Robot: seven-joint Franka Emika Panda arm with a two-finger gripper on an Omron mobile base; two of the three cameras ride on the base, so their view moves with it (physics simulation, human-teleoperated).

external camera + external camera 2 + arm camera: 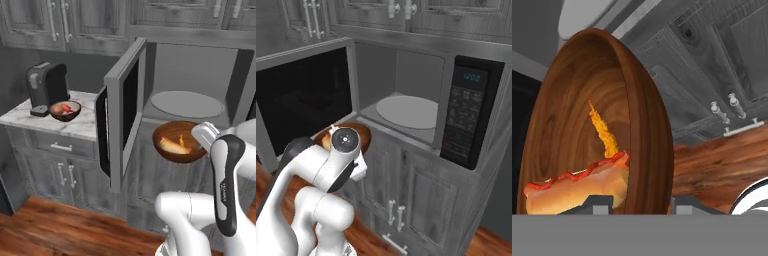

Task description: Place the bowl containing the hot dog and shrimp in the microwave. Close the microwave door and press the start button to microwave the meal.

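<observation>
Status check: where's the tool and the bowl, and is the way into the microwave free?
Tool shut on bowl rim. Bowl airborne, short of microwave cavity. Microwave door swung open.

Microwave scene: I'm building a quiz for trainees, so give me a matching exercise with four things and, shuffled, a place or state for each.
Things:
1. bowl
2. microwave door
3. coffee machine
4. turntable

Places or states:
A. swung open
B. on the marble counter
C. bare, inside the microwave
D. held on its rim by the gripper, in front of the oven

Pairs: 1-D, 2-A, 3-B, 4-C
</observation>
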